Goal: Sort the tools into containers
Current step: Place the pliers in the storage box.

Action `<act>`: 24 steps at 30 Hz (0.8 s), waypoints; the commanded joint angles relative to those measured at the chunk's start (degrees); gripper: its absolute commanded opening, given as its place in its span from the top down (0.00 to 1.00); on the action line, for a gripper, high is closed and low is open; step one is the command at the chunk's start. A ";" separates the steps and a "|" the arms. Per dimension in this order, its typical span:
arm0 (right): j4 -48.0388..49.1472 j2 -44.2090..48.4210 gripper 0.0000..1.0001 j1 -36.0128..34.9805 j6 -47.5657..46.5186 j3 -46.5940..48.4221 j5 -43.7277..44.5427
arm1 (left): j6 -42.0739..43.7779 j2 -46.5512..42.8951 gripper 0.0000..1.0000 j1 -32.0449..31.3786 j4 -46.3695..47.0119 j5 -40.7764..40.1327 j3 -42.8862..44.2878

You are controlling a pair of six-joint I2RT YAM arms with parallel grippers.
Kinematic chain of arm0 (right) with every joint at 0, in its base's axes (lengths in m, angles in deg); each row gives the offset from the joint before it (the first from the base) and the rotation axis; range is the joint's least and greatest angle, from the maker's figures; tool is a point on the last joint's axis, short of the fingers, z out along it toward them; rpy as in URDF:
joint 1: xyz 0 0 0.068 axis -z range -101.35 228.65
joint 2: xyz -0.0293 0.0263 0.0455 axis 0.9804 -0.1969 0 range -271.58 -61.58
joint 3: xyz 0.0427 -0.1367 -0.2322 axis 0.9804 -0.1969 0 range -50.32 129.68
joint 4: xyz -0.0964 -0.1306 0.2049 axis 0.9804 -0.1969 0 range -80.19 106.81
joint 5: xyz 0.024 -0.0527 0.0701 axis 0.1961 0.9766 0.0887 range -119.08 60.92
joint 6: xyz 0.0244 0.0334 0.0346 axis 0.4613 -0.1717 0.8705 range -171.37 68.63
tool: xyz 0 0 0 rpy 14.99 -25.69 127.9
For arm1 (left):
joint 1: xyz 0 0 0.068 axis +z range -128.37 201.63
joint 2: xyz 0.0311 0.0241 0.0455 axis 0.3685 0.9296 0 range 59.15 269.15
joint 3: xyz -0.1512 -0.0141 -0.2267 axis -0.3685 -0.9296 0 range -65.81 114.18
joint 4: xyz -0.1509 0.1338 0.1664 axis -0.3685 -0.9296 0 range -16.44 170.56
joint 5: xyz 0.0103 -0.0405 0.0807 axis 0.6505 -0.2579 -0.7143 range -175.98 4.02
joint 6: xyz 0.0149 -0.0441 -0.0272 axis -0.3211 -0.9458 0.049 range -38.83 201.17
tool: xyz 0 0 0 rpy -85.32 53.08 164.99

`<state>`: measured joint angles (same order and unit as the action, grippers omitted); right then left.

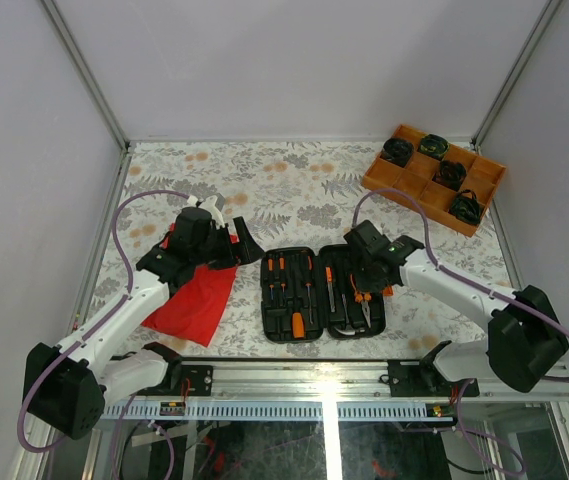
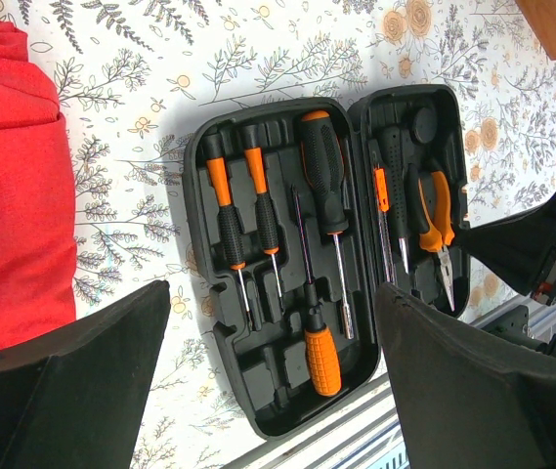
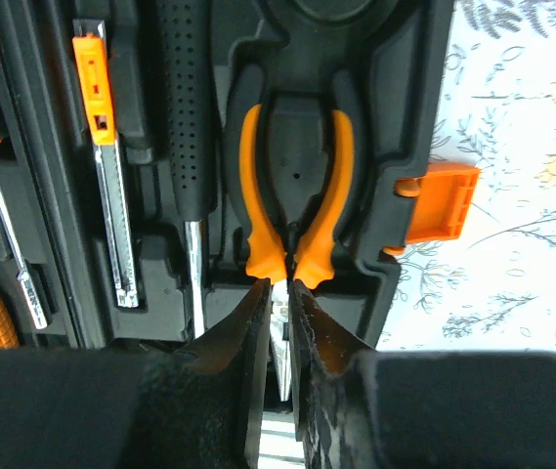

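Note:
The black tool case lies open at the table's near edge. Several orange-and-black screwdrivers rest in the slots of its left half. Orange-handled pliers lie in their slot in the right half, beside a black-handled tool and an orange-tipped blade. My right gripper is nearly shut above the pliers' steel nose. My left gripper hangs wide open beside the case's left half, holding nothing. In the top view it sits left of the case.
A red cloth lies left of the case, under the left arm. An orange compartment tray with black round items stands at the back right. The case's orange latch sticks out on its right side. The metal rail runs just below the case.

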<state>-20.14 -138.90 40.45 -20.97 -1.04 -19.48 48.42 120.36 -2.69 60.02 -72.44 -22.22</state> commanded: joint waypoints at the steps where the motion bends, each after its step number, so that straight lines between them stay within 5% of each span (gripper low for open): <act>1: 0.55 -1.11 0.81 -0.39 -0.89 -0.68 -6.09 | -0.64 -0.75 0.16 0.30 1.64 0.59 -0.27; 24: 3.33 -16.50 0.93 -0.39 -0.11 -3.93 -9.45 | -0.60 -0.06 0.16 0.30 2.33 0.90 -0.39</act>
<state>-21.97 -147.43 40.43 -22.29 -0.12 -24.90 48.18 120.36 -2.69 60.02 -72.42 -22.22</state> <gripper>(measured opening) 0.088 0.840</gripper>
